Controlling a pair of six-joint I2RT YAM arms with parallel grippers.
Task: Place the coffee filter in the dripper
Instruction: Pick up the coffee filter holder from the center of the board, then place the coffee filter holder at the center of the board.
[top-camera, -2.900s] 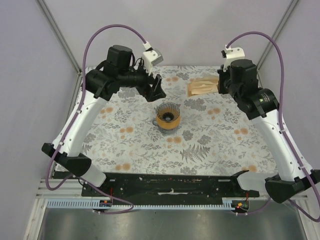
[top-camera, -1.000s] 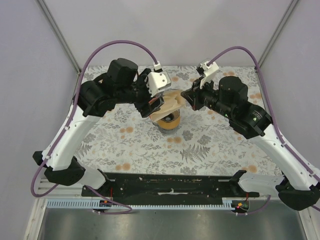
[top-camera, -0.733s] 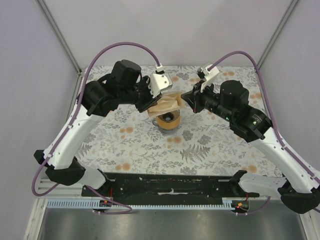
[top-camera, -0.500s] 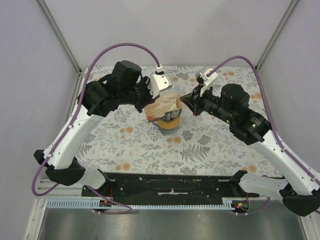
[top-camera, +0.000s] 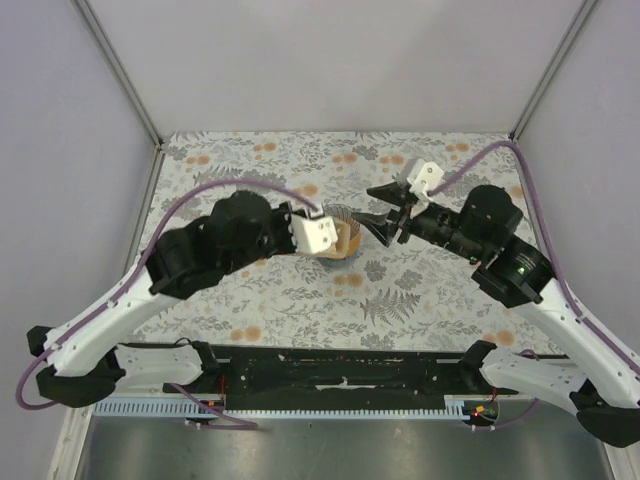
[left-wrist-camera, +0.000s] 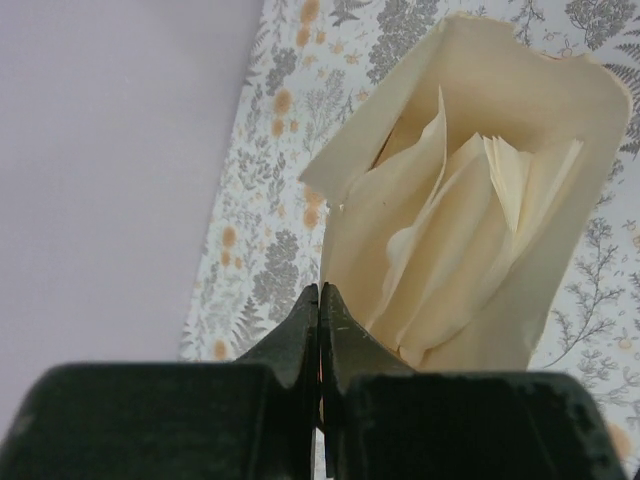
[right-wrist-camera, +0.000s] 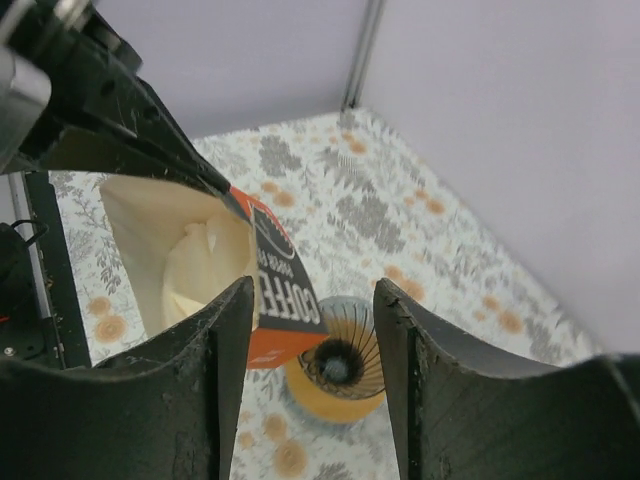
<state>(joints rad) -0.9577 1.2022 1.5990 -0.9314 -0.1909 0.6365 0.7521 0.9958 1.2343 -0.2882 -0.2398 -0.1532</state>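
Observation:
My left gripper is shut on the side wall of an open carton, which it holds up over the table. Several pale coffee filters stand folded inside the carton. In the right wrist view the carton shows its orange and black COFFEE face, with the filters in its mouth. The dark wire dripper sits on an orange base just below and beyond it. My right gripper is open, its fingers either side of the carton's edge and the dripper, touching neither. In the top view the dripper lies between the left gripper and the right gripper.
The floral tablecloth covers the table. Pale walls close it in at the left, back and right. A black rail runs along the near edge between the arm bases.
The left gripper has shut on the carton and the right gripper has opened and let go of it. Both arms have moved nearer, the right one backing off to the right.

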